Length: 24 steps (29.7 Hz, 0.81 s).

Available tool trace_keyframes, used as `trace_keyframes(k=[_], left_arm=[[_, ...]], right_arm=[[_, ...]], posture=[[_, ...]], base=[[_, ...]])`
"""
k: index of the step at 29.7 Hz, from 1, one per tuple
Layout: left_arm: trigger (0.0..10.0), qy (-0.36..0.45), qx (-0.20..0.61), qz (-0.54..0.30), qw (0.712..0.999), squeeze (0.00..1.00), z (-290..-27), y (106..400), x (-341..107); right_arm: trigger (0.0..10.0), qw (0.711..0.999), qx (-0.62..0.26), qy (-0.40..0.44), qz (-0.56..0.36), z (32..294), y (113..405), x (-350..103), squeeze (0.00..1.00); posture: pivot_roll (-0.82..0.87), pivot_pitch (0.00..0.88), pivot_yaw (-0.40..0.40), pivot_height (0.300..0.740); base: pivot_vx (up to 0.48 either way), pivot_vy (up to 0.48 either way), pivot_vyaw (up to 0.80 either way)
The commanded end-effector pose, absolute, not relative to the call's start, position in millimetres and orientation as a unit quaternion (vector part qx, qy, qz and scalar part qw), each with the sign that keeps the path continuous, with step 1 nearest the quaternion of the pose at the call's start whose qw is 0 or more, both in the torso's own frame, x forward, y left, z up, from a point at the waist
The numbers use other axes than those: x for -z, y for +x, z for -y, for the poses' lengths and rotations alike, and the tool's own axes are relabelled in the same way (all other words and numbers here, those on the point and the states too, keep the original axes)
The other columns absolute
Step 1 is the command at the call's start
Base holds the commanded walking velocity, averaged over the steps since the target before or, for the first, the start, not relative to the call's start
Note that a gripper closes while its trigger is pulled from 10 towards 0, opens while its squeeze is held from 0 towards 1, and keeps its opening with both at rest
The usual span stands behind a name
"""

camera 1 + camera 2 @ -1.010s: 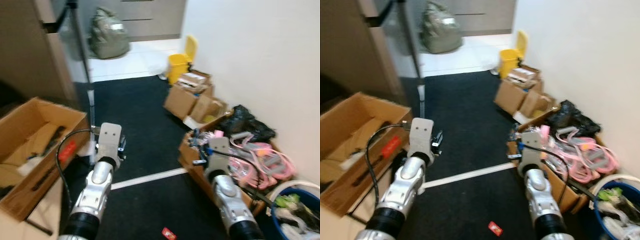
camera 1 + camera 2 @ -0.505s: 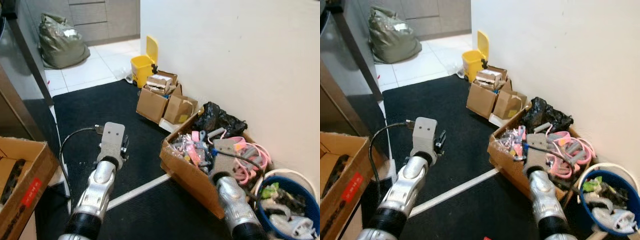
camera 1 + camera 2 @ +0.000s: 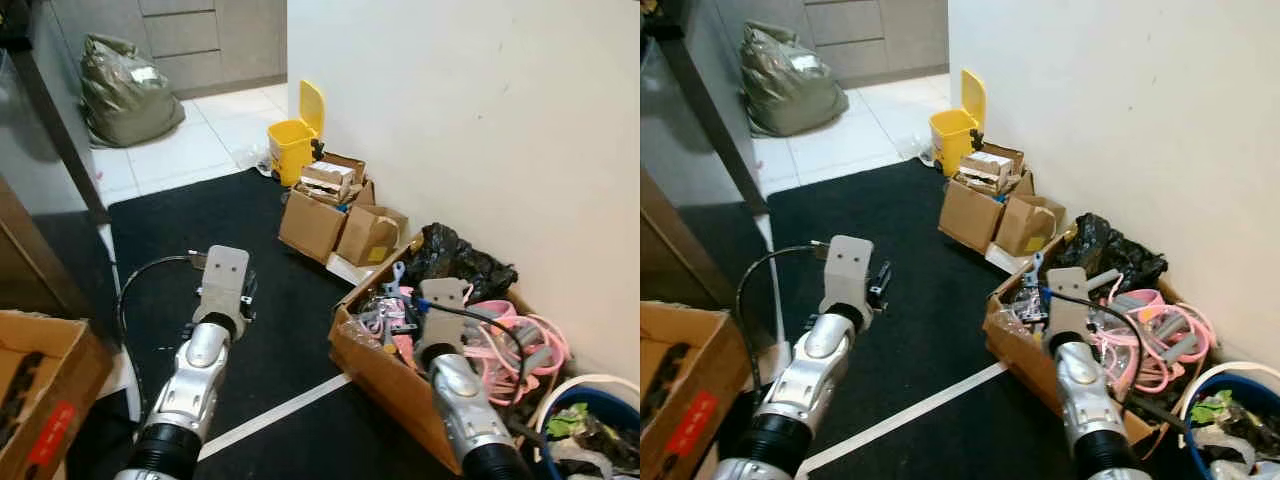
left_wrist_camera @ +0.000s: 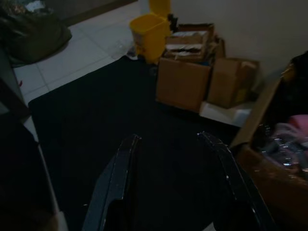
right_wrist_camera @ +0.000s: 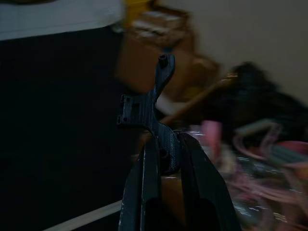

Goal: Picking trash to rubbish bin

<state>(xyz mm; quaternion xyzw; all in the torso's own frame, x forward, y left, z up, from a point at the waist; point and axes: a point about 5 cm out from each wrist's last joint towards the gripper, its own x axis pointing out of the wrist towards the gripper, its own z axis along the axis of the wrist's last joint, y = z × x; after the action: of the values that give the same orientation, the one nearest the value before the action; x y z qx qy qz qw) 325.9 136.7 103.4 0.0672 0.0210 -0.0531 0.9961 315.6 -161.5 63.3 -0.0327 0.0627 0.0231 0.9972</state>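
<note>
nearest the robot, the right gripper [image 5: 168, 154] has its fingers clamped on a flat blue-grey bracket-shaped piece [image 5: 150, 107], held above the far left edge of a large cardboard box [image 3: 1025, 355] stuffed with pink hoops and oddments. just right of that box sits a blue tub [image 3: 1240, 420] heaped with scraps. the left gripper [image 4: 171, 144] hangs over bare black carpet [image 3: 200, 250] with its fingers apart and nothing between them. a white tape line [image 3: 275, 415] crosses the carpet between the two arms, and an open brown box [image 3: 40, 390] stands at the left edge. the widest free room is the carpet strip running ahead — the right side is lined with clutter against the white wall [image 3: 480, 110]. beyond the large box lies one black bag [image 3: 1110, 255], then two smaller cardboard boxes [image 3: 995, 215] side by side, then one yellow rubbish bin [image 3: 958, 128] with its lid up, on white tiles. farthest off, one grey-green sack [image 3: 125, 90]. compared with half a second ago the whole scene sits slightly lower and further right — the camera has turned a little.
</note>
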Motion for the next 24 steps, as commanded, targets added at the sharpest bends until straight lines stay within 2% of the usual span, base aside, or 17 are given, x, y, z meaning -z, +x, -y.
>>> trace_keyframes(k=[1,24], left_arm=[[10.0,0.068,0.052,-0.032,0.996,0.00,-138.8,324.2,-98.9],[10.0,0.068,0.053,-0.033,0.996,0.00,-138.2,323.5,-98.3]], right_arm=[[10.0,0.997,-0.016,-0.036,-0.071,166.3,312.0,-58.4,0.00],[10.0,0.996,-0.020,-0.039,-0.074,166.6,311.2,-57.1,0.00]], posture=[[0.00,0.096,0.012,0.740],[0.00,0.102,0.007,0.740]], base=[[0.337,0.000,0.00],[0.332,0.000,0.00]])
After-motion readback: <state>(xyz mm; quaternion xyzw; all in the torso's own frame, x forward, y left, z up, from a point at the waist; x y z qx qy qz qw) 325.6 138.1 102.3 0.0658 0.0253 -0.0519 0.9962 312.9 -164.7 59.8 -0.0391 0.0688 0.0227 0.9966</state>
